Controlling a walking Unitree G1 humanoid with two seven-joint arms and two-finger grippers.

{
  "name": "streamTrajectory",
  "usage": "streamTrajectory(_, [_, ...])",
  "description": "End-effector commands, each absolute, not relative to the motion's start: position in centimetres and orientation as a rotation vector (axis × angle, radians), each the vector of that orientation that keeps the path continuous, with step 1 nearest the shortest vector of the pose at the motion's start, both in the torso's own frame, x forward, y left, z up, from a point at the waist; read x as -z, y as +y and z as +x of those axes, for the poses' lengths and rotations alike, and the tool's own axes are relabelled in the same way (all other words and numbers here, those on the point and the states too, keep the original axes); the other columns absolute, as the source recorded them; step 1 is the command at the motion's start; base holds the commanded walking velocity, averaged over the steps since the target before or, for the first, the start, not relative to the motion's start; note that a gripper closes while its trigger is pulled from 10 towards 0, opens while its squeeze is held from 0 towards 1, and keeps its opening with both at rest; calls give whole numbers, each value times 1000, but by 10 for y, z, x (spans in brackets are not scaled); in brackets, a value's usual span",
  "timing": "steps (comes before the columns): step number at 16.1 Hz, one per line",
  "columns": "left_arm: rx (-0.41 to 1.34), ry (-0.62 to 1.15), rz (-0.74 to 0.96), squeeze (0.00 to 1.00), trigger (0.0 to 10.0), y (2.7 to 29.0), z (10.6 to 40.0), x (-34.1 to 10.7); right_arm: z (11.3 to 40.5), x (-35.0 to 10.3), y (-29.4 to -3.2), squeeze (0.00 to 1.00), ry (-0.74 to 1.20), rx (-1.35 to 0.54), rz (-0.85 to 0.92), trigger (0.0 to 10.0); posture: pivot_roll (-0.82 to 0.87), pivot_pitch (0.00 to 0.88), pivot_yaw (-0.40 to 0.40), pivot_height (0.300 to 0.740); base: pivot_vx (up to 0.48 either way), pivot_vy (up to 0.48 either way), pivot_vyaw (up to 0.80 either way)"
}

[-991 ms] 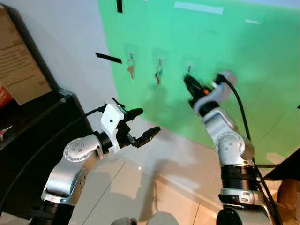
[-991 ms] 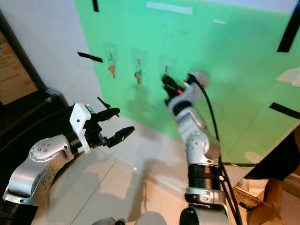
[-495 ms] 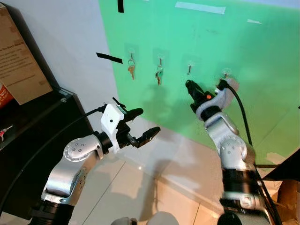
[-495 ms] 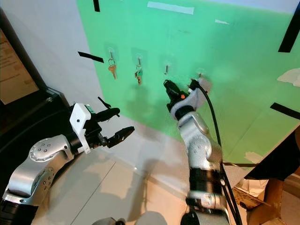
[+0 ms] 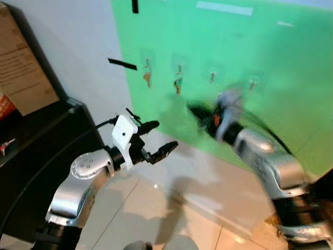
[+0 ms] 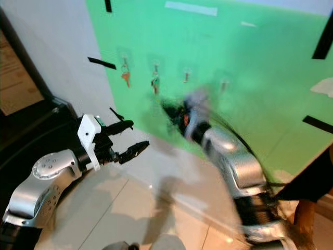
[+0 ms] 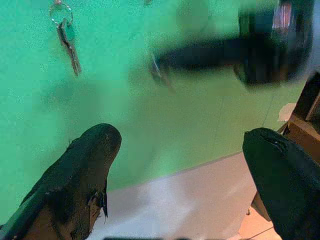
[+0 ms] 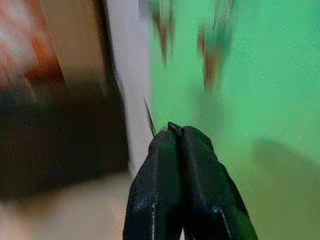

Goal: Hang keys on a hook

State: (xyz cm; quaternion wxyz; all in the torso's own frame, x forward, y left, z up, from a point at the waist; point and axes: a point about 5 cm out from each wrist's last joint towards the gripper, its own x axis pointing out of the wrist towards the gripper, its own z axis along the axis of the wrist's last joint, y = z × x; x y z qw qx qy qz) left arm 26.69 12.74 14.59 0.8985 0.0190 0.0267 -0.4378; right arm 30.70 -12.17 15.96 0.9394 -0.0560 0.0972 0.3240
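Observation:
Two sets of keys (image 5: 147, 78) (image 5: 178, 85) hang on the first two hooks of the green wall. Beside them are a third hook (image 5: 212, 76) and a fourth hook (image 5: 252, 83), each with nothing hanging from it. My right gripper (image 5: 193, 109) is smeared by motion, below and left of the third hook and clear of the wall. Its fingers (image 8: 175, 150) are pressed shut. In the left wrist view a small grey key ring (image 7: 159, 71) seems to dangle at its tip, very blurred. My left gripper (image 5: 165, 134) is held open and empty at mid-height, left of the right one.
A black cabinet (image 5: 57, 135) stands close on the left with a cardboard box (image 5: 21, 73) on it. Black tape strips (image 5: 122, 64) mark the wall. Pale floor tiles (image 5: 156, 208) lie below, and a dark furniture corner (image 6: 312, 177) sits at the right.
My right gripper has pulled away from the third hook and swung down and to the left, now blurred. The left arm has stayed where it was.

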Motion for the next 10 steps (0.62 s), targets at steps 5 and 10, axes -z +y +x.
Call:
streamTrajectory(5, [919, 52, 42, 0, 10000, 126, 268, -150, 289, -132, -128, 0, 407, -764, -427, 10000, -32, 0, 67, 740, 0, 0, 0])
streamTrajectory(10, [927, 67, 94, 0, 10000, 131, 265, -149, 320, -179, -137, 0, 137, -489, -155, 10000, -32, 0, 68, 740, 0, 0, 0])
